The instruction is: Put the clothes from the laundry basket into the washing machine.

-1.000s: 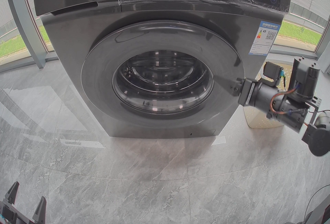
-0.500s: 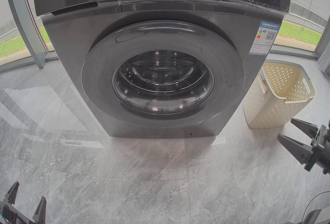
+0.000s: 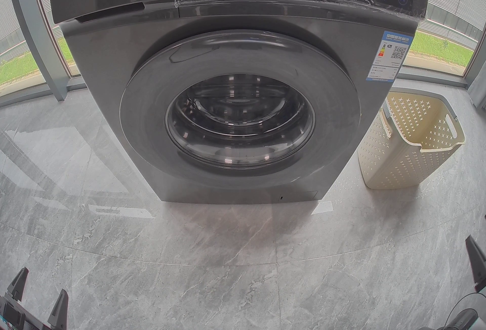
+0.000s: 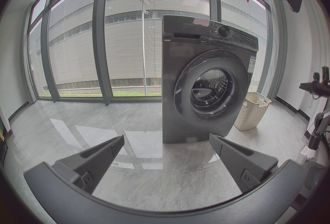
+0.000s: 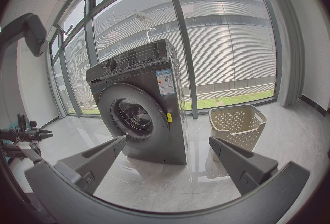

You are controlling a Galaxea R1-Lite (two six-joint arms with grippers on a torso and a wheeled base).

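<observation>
A dark grey washing machine (image 3: 238, 73) stands before me with its round glass door (image 3: 239, 119) closed. To its right on the floor sits a cream laundry basket (image 3: 411, 141), and I see no clothes inside it. My left gripper (image 3: 38, 293) rests low at the near left, open and holding nothing. One finger (image 3: 477, 260) of my right gripper shows at the near right edge. In the right wrist view my right gripper (image 5: 166, 147) is open and empty, well back from the machine (image 5: 137, 111) and the basket (image 5: 238, 125). The left wrist view shows the left gripper (image 4: 166, 145) open, far from the machine (image 4: 206, 80).
Glossy grey tile floor (image 3: 228, 265) spreads wide between me and the machine. Tall windows with dark frames (image 3: 30, 22) run behind it. A white wall (image 5: 316, 46) closes the room beyond the basket.
My right arm has drawn back from the right edge of the machine door, slightly up and toward me, to the near right corner. The door stays closed. The left gripper has not moved.
</observation>
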